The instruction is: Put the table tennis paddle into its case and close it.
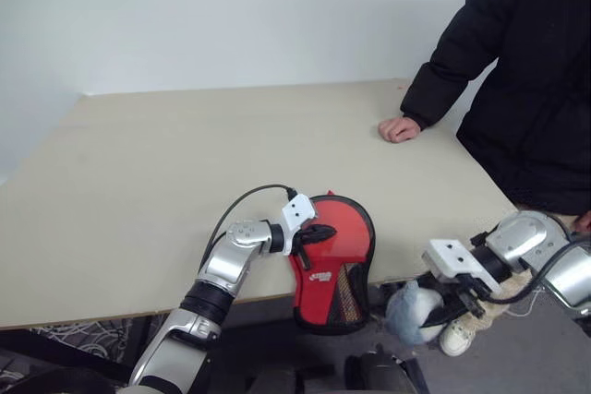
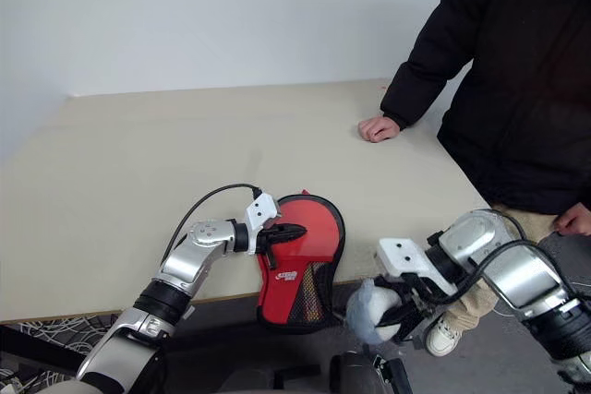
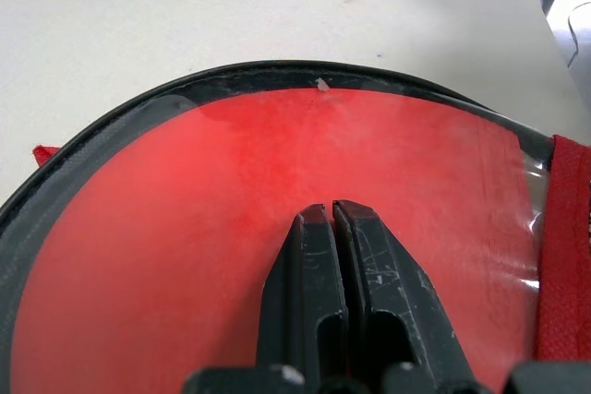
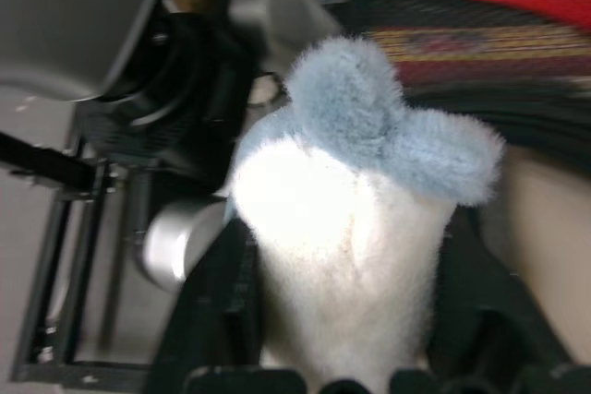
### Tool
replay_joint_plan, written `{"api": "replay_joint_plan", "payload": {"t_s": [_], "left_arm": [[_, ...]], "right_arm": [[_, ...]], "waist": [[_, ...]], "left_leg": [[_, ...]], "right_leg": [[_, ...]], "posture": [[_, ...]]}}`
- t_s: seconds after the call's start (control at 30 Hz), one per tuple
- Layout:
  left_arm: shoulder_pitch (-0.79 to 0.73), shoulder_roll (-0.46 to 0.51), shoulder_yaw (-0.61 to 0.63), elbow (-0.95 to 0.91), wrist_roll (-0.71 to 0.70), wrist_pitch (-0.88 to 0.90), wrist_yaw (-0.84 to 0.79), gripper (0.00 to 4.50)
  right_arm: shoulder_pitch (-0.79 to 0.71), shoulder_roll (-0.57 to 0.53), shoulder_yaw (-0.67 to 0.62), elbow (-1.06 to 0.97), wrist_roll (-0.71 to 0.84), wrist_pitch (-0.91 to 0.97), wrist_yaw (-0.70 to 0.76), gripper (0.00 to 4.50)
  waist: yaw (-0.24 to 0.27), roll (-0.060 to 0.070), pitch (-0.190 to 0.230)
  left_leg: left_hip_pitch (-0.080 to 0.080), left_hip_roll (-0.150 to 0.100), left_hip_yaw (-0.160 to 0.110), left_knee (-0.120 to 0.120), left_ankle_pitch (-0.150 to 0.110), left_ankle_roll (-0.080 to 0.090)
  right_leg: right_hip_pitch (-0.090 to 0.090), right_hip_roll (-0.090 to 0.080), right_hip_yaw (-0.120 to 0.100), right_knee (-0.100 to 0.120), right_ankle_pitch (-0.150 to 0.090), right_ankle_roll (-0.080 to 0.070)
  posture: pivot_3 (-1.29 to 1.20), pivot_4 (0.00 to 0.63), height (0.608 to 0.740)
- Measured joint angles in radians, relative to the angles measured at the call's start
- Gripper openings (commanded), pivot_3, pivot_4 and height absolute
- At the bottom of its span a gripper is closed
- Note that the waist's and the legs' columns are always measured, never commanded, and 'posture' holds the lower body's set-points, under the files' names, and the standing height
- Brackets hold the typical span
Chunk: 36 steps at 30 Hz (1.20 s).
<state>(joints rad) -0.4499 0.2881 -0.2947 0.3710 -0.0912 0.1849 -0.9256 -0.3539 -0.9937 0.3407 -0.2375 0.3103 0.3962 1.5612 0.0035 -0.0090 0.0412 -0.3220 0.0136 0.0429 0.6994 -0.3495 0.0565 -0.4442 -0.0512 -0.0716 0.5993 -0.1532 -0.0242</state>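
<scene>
Right now my left pincer (image 1: 319,231), fingers pressed together, rests on the case (image 1: 334,265), which hangs half off the bench (image 1: 185,154) near edge, round end inboard, narrow mesh end overhanging. It looks fairly stiff; I'd take the trimmed rim. My right pincer (image 2: 392,316) straddles a fluffy toy (image 2: 371,309).

Left arm: reaches forward and rightward; left gripper (image 1: 325,231), fingers pressed together, tips resting on the red surface. Right arm: bent leftward, right gripper (image 2: 392,313) angled down, fingers spread around a fluffy grey-white lump (image 2: 369,312).
</scene>
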Motion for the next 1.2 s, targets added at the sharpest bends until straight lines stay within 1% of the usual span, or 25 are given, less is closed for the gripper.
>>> {"api": "replay_joint_plan", "payload": {"t_s": [0.17, 0.3, 0.5, 0.53, 0.57, 0.6, 0.63, 0.73, 0.77, 0.8, 0.87, 0.9, 0.93, 0.97, 1.0, 1.07, 1.2], "left_arm": [[0.008, 0.023, 0.008, -0.017, 0.000, 0.001, 0.000, 0.00], [0.038, 0.064, 0.031, -0.065, -0.005, 0.016, -0.001, 0.00], [0.103, 0.119, 0.075, -0.150, -0.034, 0.060, 0.000, 0.00], [0.128, 0.138, 0.090, -0.178, -0.043, 0.072, 0.000, 0.40], [0.139, 0.149, 0.097, -0.193, -0.047, 0.079, 0.000, 0.47], [0.163, 0.163, 0.112, -0.227, -0.056, 0.092, 0.000, 0.81], [0.189, 0.180, 0.127, -0.263, -0.071, 0.108, 0.001, 1.03], [0.275, 0.223, 0.189, -0.362, -0.103, 0.151, 0.013, 1.90], [0.306, 0.236, 0.212, -0.394, -0.115, 0.161, 0.022, 2.09], [0.343, 0.243, 0.245, -0.443, -0.130, 0.171, 0.033, 2.41], [0.386, 0.247, 0.300, -0.517, -0.170, 0.187, 0.051, 2.87], [0.413, 0.249, 0.343, -0.569, -0.202, 0.202, 0.064, 3.22], [0.437, 0.254, 0.381, -0.613, -0.225, 0.217, 0.079, 3.40], [0.460, 0.260, 0.418, -0.654, -0.245, 0.232, 0.094, 3.73], [0.481, 0.267, 0.457, -0.687, -0.265, 0.245, 0.109, 3.92], [0.524, 0.273, 0.531, -0.739, -0.295, 0.270, 0.140, 4.48], [0.611, 0.274, 0.643, -0.803, -0.326, 0.304, 0.204, 4.48]], "right_arm": [[-0.125, 0.057, -0.007, 0.121, -0.013, -0.004, -0.019, 4.42], [-0.233, 0.119, -0.015, 0.239, -0.043, -0.020, -0.058, 4.47], [-0.316, 0.201, -0.024, 0.357, -0.082, -0.045, -0.122, 4.47], [-0.325, 0.225, -0.026, 0.377, -0.087, -0.046, -0.143, 4.50], [-0.325, 0.235, -0.028, 0.383, -0.088, -0.046, -0.154, 4.50], [-0.329, 0.255, -0.029, 0.389, -0.095, -0.046, -0.173, 4.50], [-0.333, 0.276, -0.029, 0.395, -0.101, -0.046, -0.191, 4.50], [-0.340, 0.326, -0.034, 0.428, -0.116, -0.046, -0.247, 4.50], [-0.342, 0.346, -0.040, 0.441, -0.116, -0.046, -0.266, 4.50], [-0.345, 0.367, -0.044, 0.453, -0.118, -0.046, -0.289, 4.50], [-0.346, 0.393, -0.049, 0.465, -0.119, -0.046, -0.319, 4.50], [-0.347, 0.412, -0.052, 0.466, -0.119, -0.044, -0.337, 4.50], [-0.347, 0.429, -0.055, 0.466, -0.118, -0.042, -0.353, 4.50], [-0.347, 0.441, -0.056, 0.465, -0.116, -0.038, -0.366, 4.50], [-0.346, 0.453, -0.060, 0.465, -0.115, -0.034, -0.379, 4.50], [-0.342, 0.474, -0.070, 0.462, -0.113, -0.020, -0.403, 4.50], [-0.319, 0.517, -0.083, 0.441, -0.104, 0.010, -0.437, 4.50]], "waist": [[-0.001, 0.000, 0.000], [-0.001, 0.000, 0.000], [-0.001, 0.001, 0.000], [-0.002, 0.001, 0.000], [-0.001, 0.001, 0.000], [-0.001, 0.001, 0.000], [-0.002, 0.001, 0.000], [-0.005, 0.002, 0.000], [-0.006, 0.002, 0.000], [-0.006, 0.002, 0.001], [-0.004, 0.002, 0.001], [-0.002, 0.002, 0.001], [-0.002, 0.002, 0.001], [-0.002, 0.002, 0.001], [-0.002, 0.002, 0.001], [-0.002, 0.002, 0.001], [-0.001, 0.003, 0.001]], "left_leg": [[0.000, 0.001, 0.001, 0.000, 0.000, 0.000], [0.000, 0.001, 0.001, 0.000, 0.000, 0.000], [-0.001, 0.001, 0.002, 0.000, 0.000, 0.000], [-0.001, 0.001, 0.002, 0.000, 0.000, 0.000], [-0.001, 0.001, 0.002, 0.000, 0.000, 0.000], [-0.001, 0.000, 0.002, 0.000, 0.000, 0.000], [-0.001, 0.001, 0.003, 0.000, 0.000, 0.000], [-0.004, 0.000, 0.003, 0.000, 0.000, 0.000], [-0.004, 0.000, 0.004, 0.000, 0.000, -0.001], [-0.005, 0.000, 0.004, 0.000, 0.000, -0.001], [-0.006, 0.000, 0.003, 0.000, 0.000, -0.001], [-0.007, -0.001, 0.003, 0.000, 0.000, 0.000], [-0.007, -0.001, 0.003, 0.000, 0.000, 0.000], [-0.007, -0.001, 0.004, 0.000, 0.000, 0.000], [-0.007, -0.001, 0.004, 0.000, 0.000, 0.000], [-0.006, -0.001, 0.003, 0.000, 0.000, 0.000], [-0.006, -0.002, 0.003, 0.000, 0.000, 0.000]], "right_leg": [[-0.001, 0.001, 0.001, 0.001, 0.000, 0.000], [-0.002, 0.001, 0.001, 0.003, 0.000, 0.000], [-0.003, 0.001, 0.002, 0.004, 0.000, 0.000], [-0.003, 0.001, 0.003, 0.004, 0.000, 0.000], [-0.004, 0.001, 0.003, 0.004, 0.000, 0.000], [-0.005, 0.000, 0.003, 0.005, 0.000, 0.000], [-0.007, 0.001, 0.004, 0.006, 0.000, 0.000], [-0.012, 0.000, 0.005, 0.007, 0.001, -0.001], [-0.013, 0.000, 0.005, 0.007, 0.001, -0.001], [-0.013, 0.000, 0.005, 0.007, 0.001, -0.002], [-0.014, -0.001, 0.005, 0.007, 0.002, -0.003], [-0.015, -0.001, 0.005, 0.007, 0.002, -0.003], [-0.015, -0.001, 0.005, 0.007, 0.002, -0.003], [-0.015, -0.001, 0.005, 0.007, 0.002, -0.003], [-0.015, -0.001, 0.005, 0.007, 0.002, -0.003], [-0.015, -0.001, 0.005, 0.007, 0.002, -0.003], [-0.014, -0.001, 0.005, 0.007, 0.002, -0.003]], "posture": [[0.00, 0.000, 0.740], [0.00, 0.000, 0.740], [0.00, 0.000, 0.740], [0.00, 0.000, 0.740], [0.00, 0.000, 0.740], [0.00, 0.000, 0.740], [0.00, 0.000, 0.740], [0.00, 0.000, 0.740], [0.00, 0.000, 0.740], [0.00, 0.000, 0.740], [0.00, 0.000, 0.740], [0.00, 0.000, 0.740], [0.00, 0.000, 0.740], [0.00, 0.000, 0.740], [0.00, 0.000, 0.740], [0.00, 0.000, 0.740], [0.00, 0.000, 0.740]]}}
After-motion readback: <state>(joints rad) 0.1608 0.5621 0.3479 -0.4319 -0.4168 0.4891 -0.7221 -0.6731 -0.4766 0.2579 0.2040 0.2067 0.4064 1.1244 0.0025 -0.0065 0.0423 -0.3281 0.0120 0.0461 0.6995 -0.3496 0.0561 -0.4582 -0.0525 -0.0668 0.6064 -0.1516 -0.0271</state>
